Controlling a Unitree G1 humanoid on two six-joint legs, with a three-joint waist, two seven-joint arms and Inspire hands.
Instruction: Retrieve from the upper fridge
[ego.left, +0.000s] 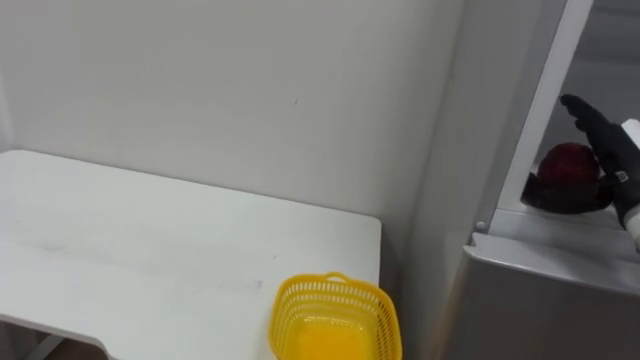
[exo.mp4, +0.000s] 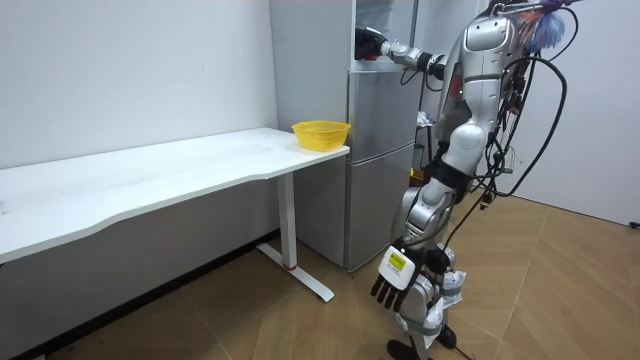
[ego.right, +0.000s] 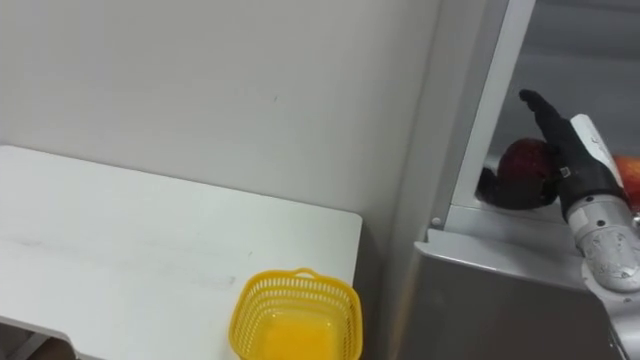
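Item: white table (ego.left: 150, 230), yellow basket (ego.left: 335, 320) sitting at its right end. Item: fridge (ego.left: 540, 290), upper compartment standing open. Item: red fruit (ego.left: 568, 165) on its shelf; I am reading it at nine o'clock of my right hand (ego.right: 578, 165), whose fingers are open beside it. Left hand (exo.mp4: 395, 275) is hanging relaxed, far off.

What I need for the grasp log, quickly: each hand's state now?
Left hand: open, hanging down.
Right hand: open, beside the red fruit.
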